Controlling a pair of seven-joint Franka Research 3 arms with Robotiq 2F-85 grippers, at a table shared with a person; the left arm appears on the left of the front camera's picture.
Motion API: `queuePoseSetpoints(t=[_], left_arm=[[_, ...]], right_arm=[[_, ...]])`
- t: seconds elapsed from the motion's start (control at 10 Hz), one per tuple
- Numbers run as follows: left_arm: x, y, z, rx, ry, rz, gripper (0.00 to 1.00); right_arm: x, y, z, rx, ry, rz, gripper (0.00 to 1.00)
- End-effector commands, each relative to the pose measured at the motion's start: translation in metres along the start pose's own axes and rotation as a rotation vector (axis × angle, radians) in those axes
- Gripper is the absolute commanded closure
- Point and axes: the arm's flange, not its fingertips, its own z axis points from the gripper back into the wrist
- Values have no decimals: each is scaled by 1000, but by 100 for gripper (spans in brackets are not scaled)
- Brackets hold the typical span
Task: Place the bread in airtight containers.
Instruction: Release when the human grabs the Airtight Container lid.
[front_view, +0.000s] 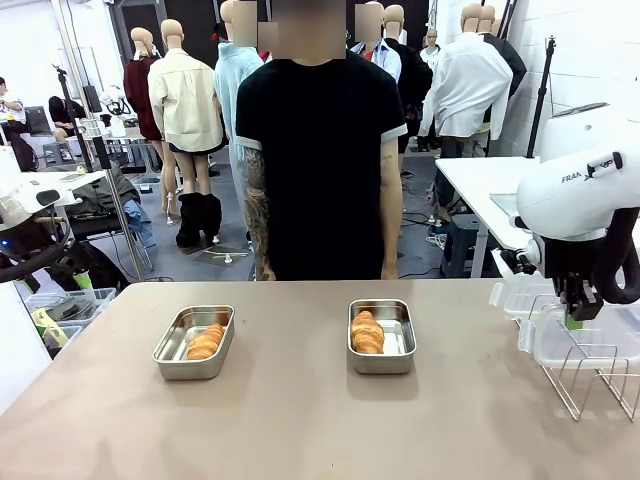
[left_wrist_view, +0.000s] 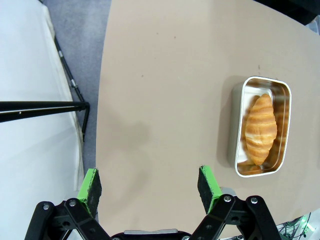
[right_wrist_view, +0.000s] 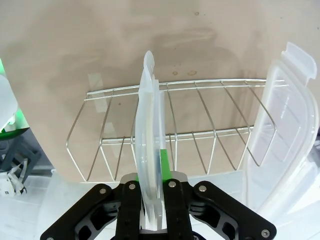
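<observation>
The tan table (front_view: 300, 430) carries everything, and a person (front_view: 320, 150) in a black shirt stands at its far edge with arms down. At the robot's right, a wire rack (right_wrist_view: 210, 133) holds two clear lids on edge.

The right gripper (right_wrist_view: 150, 172) is clamped tight on the near lid (right_wrist_view: 148, 125), pinching its rim. The spare lid (right_wrist_view: 287, 125) leans in the rack beside it. The left gripper (left_wrist_view: 150, 182) hangs over bare table, jaws wide with nothing between them.

Two steel pans sit well apart near the table's middle, the left pan (front_view: 190, 368) and the right pan (front_view: 381, 362), both uncovered. The left roll (front_view: 206, 342) lies in one and the right roll (front_view: 367, 332) in the other.

Loading looks done, and what seems left is to carry over both lids and snap them on. The rolls are golden-brown, ridged like croissants and shorter than their pans.
</observation>
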Motion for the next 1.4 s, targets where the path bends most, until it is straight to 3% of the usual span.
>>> queuePoseSetpoints(t=[0.0, 0.4, 0.7, 0.9, 1.1, 1.3], left_arm=[[0, 1, 0, 5, 0, 7, 0], [0, 1, 0, 5, 0, 7, 0], [0, 1, 0, 5, 0, 7, 0], [0, 1, 0, 5, 0, 7, 0], [0, 1, 0, 5, 0, 7, 0], [0, 1, 0, 5, 0, 7, 0]], right_arm=[[2, 4, 13, -19, 25, 10, 100], [10, 59, 93, -226, 60, 87, 100], [39, 71, 157, -416, 56, 213, 100], [74, 67, 187, -514, 25, 332, 100], [109, 38, 218, -699, -29, 392, 100], [147, 1, 234, -754, -83, 490, 100]])
